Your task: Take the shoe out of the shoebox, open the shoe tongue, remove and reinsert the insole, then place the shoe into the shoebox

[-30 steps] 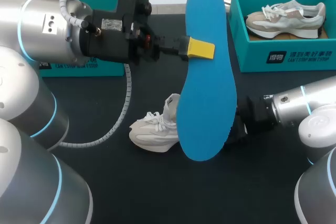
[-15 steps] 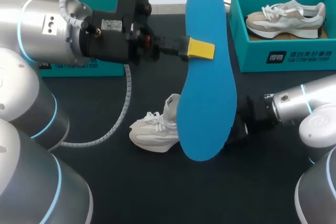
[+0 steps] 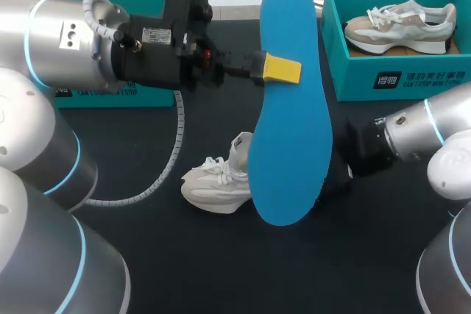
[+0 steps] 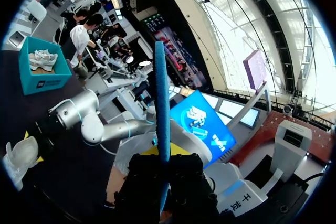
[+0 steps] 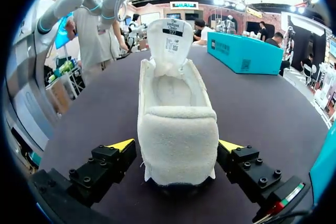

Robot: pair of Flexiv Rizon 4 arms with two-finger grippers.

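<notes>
Our left hand (image 3: 280, 68), upper middle of the head view, is clamped on one long edge of the blue insole (image 3: 291, 137). The insole is held roughly flat above the bench (image 3: 184, 262), its near end in front of the shoe (image 3: 215, 182) at centre frame. In the left wrist view we see the insole edge-on, a thin strip running straight out from between the fingers. The shoe sits upright on the bench with its heel between the fingers of our right hand (image 5: 176, 147). These fingers stand apart, one yellow tip on each side of the heel, and we cannot make out a firm pinch. The tongue (image 5: 169, 38) is pulled up and forward, leaving the mouth of the shoe open and bare inside. A teal shoebox (image 3: 401, 82) at upper right holds a second shoe (image 3: 401, 26). We judge the insole to be light, thin foam that bends easily. A grip near mid-length on the edge keeps it from drooping, but the toe end will likely buckle if pushed against the lining. The shoe looks soft, padded and light, so it should slide on the bench unless we brace it at the stiffer heel.
</notes>
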